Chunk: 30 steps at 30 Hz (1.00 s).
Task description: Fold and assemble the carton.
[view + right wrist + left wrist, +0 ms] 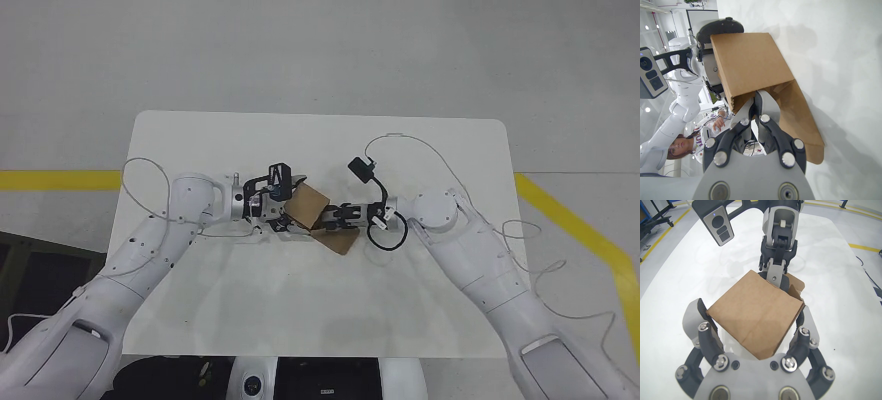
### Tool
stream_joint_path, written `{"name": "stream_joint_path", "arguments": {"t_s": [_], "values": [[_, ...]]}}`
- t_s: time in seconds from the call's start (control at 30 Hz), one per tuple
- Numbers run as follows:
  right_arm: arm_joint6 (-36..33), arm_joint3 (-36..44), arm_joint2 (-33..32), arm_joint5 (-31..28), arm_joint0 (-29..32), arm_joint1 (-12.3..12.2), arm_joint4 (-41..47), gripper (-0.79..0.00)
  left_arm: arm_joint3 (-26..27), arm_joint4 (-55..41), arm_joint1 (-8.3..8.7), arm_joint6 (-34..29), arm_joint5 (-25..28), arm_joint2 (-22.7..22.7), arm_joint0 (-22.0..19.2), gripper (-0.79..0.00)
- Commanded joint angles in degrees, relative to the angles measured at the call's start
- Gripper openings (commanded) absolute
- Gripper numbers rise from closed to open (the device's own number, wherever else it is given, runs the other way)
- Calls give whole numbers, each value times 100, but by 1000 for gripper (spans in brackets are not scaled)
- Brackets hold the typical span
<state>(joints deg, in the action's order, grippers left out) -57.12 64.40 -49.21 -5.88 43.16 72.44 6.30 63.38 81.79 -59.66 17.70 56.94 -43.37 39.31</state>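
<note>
A brown carton [308, 205] is held up over the middle of the white table [420, 300], half raised into a sleeve. My left gripper [753, 309] is open around the carton [753, 321], one finger [701, 311] at each side corner. From the opposite side, my right gripper [755, 94] is shut, its tips pushed into the carton's [749, 64] open end, with no card visible between them. A long flap [802, 128] sticks out in the air beside that gripper. In the left wrist view the right gripper [775, 279] sits over the carton's far edge.
A thin white cable [420, 142] loops over the table's far right part, and a black cable [385, 235] curls by the right wrist. Bare table surrounds the carton on all sides. A yellow floor line [60, 180] runs past the table's left edge.
</note>
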Motion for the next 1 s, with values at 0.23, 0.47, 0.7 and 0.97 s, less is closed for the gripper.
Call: {"name": "stream_joint_path", "arguments": {"t_s": [0.23,0.47,0.7,0.97], "values": [[-19,-275,155,-80,-218,116,116,-785,70,-25,-2,-124,-28,-91,82,0],[-81,-477,76,-197,-375,122,77,-785,89,-104,-2,-261,-36,-175,147,0],[-294,-448,-117,-232,-414,46,-39,-785,114,-269,-7,-410,-139,-292,210,0],[-424,-248,-295,-129,-224,-45,-105,-785,126,-383,17,-570,-83,-463,250,0]]}}
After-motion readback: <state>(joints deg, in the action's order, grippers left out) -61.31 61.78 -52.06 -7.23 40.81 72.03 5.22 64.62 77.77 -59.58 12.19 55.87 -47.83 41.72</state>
